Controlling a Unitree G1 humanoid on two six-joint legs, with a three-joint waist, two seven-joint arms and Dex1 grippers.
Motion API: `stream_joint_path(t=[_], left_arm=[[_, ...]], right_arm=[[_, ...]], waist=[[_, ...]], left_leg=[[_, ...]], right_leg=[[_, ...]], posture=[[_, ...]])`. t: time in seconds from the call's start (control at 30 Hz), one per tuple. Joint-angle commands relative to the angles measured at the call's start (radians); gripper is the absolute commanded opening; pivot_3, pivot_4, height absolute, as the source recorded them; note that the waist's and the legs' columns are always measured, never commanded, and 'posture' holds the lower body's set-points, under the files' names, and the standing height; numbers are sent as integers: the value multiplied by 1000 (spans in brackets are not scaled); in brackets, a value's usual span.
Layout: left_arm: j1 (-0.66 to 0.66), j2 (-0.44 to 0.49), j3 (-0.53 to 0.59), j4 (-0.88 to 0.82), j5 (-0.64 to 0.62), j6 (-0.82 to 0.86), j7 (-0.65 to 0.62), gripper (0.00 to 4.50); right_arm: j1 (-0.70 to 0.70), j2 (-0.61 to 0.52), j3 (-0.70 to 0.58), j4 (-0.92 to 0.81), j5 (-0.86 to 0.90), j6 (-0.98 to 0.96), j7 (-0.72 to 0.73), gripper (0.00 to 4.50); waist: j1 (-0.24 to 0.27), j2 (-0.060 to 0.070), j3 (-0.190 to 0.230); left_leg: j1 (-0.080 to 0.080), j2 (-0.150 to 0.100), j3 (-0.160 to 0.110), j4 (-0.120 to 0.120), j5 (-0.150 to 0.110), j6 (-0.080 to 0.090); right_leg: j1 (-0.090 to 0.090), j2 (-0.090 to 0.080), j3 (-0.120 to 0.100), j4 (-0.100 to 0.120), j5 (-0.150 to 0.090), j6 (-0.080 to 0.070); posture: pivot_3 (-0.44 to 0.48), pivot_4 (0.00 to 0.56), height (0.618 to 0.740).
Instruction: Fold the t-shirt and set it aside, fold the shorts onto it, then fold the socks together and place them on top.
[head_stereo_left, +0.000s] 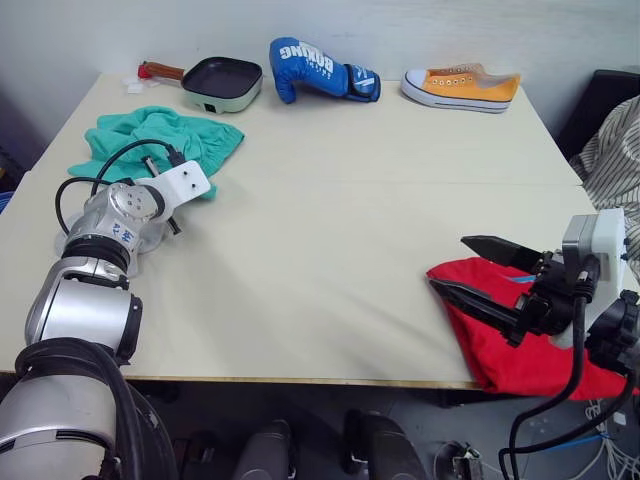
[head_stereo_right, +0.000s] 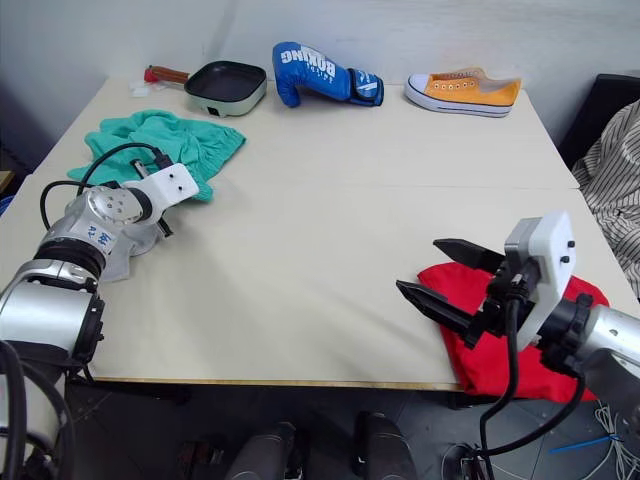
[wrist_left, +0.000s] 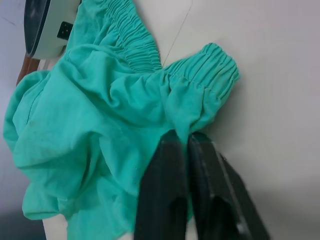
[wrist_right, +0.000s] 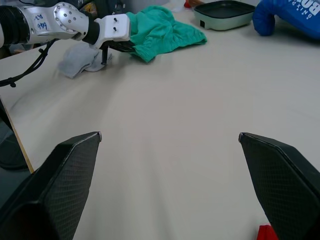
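In the head views, the t-shirt was seen folded at the table's near right edge, with the right gripper held over its left end, fingers spread wide and empty. The shorts lay crumpled at the far left, and the left gripper was set at their near edge. Along the back edge were ranged a pan, a blue boxing glove and an orange shoe. In the left wrist view, the two fingers were seen pressed together at the shorts' hem, near the gathered waistband — whether cloth was pinched between them could not be told. In the right wrist view, the right fingers stood far apart over bare table, and the socks were seen as a grey heap just beside the left gripper, next to the shorts.
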Motion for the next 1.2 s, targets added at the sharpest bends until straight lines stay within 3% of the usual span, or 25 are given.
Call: stream_joint_path(t=[0.03,0.2,0.4,0.47,0.53,0.73,0.8,0.97,1.07,1.2], left_arm=[[-31,10,41,-5,-28,11,-6,26],[-43,-24,168,-19,-159,57,-163,26],[-4,-63,220,-148,-286,78,-574,26],[90,-79,215,-358,-373,185,-763,26],[204,-80,205,-618,-455,322,-875,26],[452,-62,134,-1247,-613,661,-985,26],[493,-62,93,-1380,-668,755,-1016,26],[482,-159,8,-1444,-675,848,-925,26],[465,-201,-21,-1422,-665,843,-894,623],[474,-167,-39,-1446,-690,830,-941,1870]], right_arm=[[5,-25,-35,-36,33,-26,-8,4500],[20,-45,-30,-41,8,-34,3,4500],[43,-64,-23,-46,19,-39,33,4500],[46,-64,-11,-45,8,-46,38,4500],[44,-60,5,-42,-3,-52,36,4500],[40,-73,61,-24,-78,-67,79,4500],[53,-99,98,-23,-158,-83,122,4500],[75,-128,245,-41,-376,-155,179,4500],[71,-128,360,-55,-522,-209,175,4500],[43,-128,513,-35,-725,-298,174,4500]], waist=[[0,0,0],[2,-1,0],[2,-1,0],[0,-1,0],[-4,-1,0],[-9,-1,0],[-6,-1,0],[2,0,0],[0,0,0],[-8,0,-1]], left_leg=[[0,0,0,0,0,0],[0,0,0,0,0,0],[0,0,1,1,0,0],[0,0,1,1,0,0],[1,0,1,1,0,0],[1,1,0,4,1,-1],[2,1,0,4,1,-1],[1,0,-3,8,0,0],[1,0,-3,10,-1,1],[1,0,-2,10,0,0]], right_leg=[[0,0,0,0,0,0],[0,0,0,0,0,0],[0,0,-1,0,0,0],[1,1,-1,0,0,0],[1,1,0,1,0,0],[1,1,2,3,0,0],[2,0,3,3,0,0],[5,1,4,2,0,0],[5,1,4,3,0,0],[3,2,5,4,0,0]], posture=[[0,150,740],[0,150,740],[0,150,740],[0,150,740],[0,150,740],[0,150,740],[0,150,740],[0,150,740],[0,150,740],[0,150,740]])
